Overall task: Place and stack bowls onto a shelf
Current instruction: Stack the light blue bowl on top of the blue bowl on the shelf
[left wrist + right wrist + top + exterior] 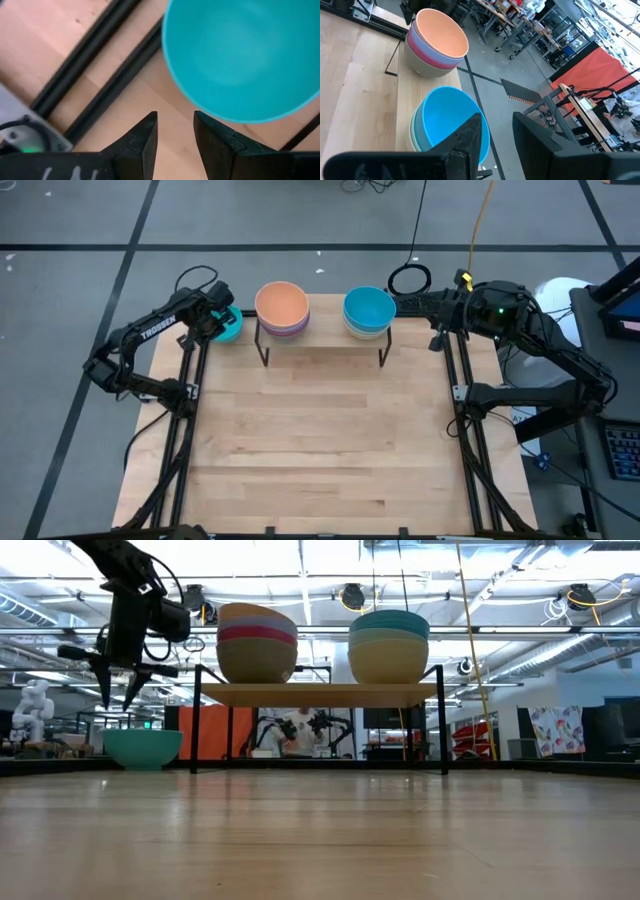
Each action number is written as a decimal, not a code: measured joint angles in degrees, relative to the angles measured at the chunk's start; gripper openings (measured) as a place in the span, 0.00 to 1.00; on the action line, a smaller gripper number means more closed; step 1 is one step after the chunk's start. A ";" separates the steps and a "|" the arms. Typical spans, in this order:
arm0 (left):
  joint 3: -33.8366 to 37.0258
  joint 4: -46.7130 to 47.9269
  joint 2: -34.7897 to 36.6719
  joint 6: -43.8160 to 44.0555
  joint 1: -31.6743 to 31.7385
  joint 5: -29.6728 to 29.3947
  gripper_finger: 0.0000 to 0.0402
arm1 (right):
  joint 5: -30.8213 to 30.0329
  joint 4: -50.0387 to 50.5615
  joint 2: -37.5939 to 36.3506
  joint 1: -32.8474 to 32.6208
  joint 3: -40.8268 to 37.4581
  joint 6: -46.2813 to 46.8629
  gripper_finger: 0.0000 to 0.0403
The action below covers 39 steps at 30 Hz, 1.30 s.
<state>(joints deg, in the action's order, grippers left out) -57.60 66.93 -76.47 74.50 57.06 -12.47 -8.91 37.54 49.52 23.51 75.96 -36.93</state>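
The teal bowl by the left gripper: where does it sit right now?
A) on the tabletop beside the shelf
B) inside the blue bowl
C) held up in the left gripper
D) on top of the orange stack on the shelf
A: the teal bowl rests on the table left of the shelf, with the left gripper open above it, holding nothing.

I see even, bright overhead light on the table (320,440), with only soft shadows under the shelf (322,350). In the low view, ceiling lamps (352,596) glare against the rafters and the near tabletop blurs. My left wrist view shows the teal bowl (245,55) soft, close and out of focus.
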 joint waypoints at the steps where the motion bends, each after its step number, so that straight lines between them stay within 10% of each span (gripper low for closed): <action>1: 0.34 -1.01 0.00 0.00 0.06 0.10 0.33 | 0.00 0.00 -0.01 0.01 0.00 0.00 0.25; 20: 10.27 -15.31 -0.02 0.71 1.11 0.48 0.33 | -0.01 0.00 -0.01 0.00 0.00 0.00 0.25; 39: 4.56 -15.40 0.02 -4.29 1.11 0.44 0.33 | 0.00 0.00 -0.02 0.01 0.00 0.02 0.25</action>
<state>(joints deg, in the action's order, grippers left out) -53.04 51.54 -76.44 70.20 58.17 -12.03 -8.91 37.54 49.50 23.52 75.96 -36.91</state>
